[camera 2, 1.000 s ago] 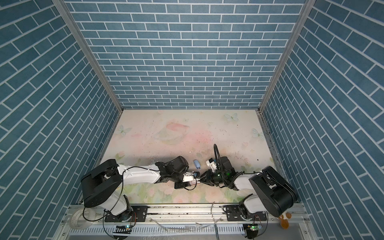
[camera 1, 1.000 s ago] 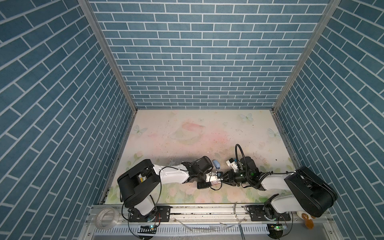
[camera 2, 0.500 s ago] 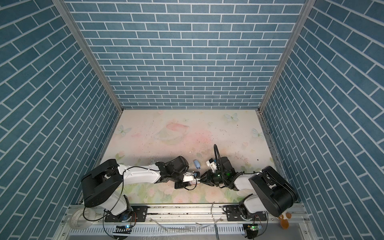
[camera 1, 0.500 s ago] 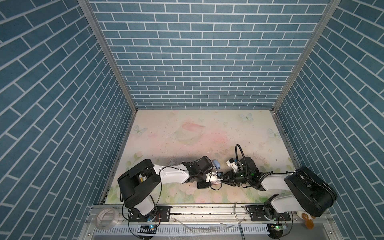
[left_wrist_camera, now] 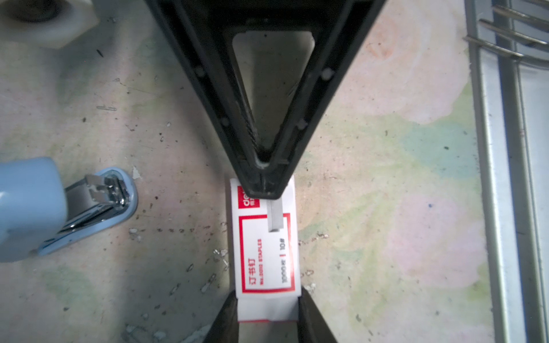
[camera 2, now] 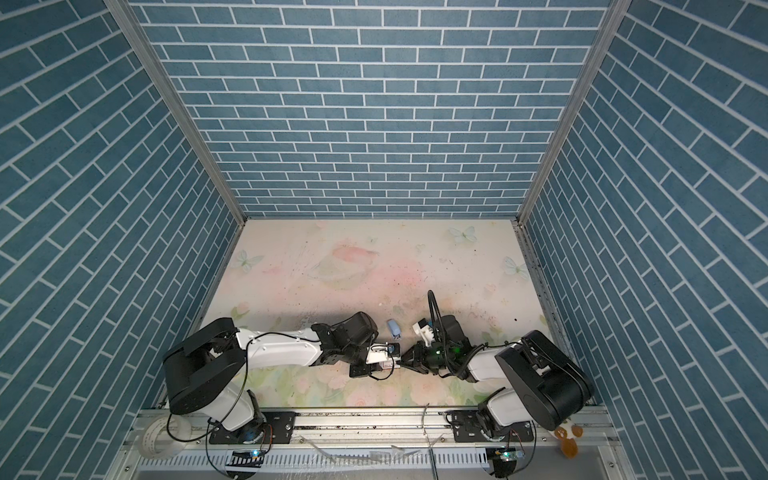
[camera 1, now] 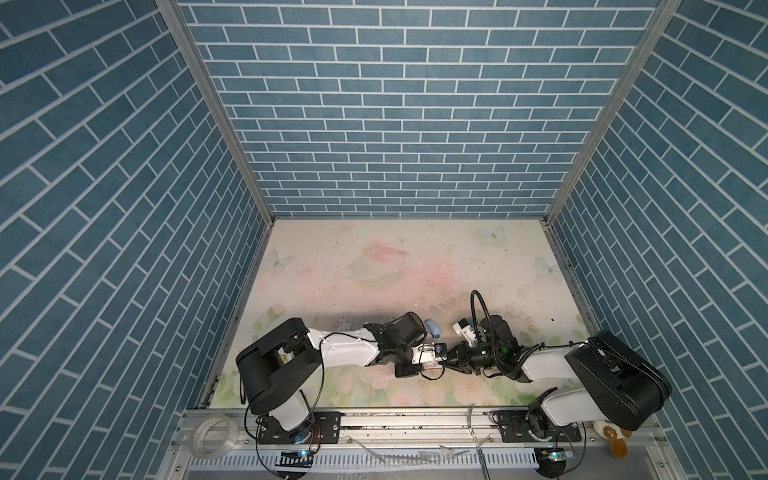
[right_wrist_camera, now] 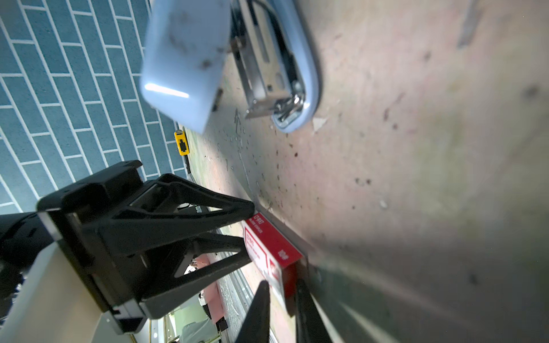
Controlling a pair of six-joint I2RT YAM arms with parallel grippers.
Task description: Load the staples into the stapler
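You're at the pull-out step: left tool [left_wrist_camera: 267, 300] clamps the box [left_wrist_camera: 264, 258], right tool [left_wrist_camera: 263, 191] pinches the staples [left_wrist_camera: 274, 218] (one strip); next, align them with the open stapler [left_wrist_camera: 44, 208].

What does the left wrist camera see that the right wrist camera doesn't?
Only the left wrist view shows a grey strip of staples poking out of the right gripper, which is pinched shut on it, over the label of the box. Only the right wrist view shows the blue brick wall, a small yellow part and the whole left gripper from the side, clamping the box. Both show the red-and-white box and the blue stapler, lying open apart from it.
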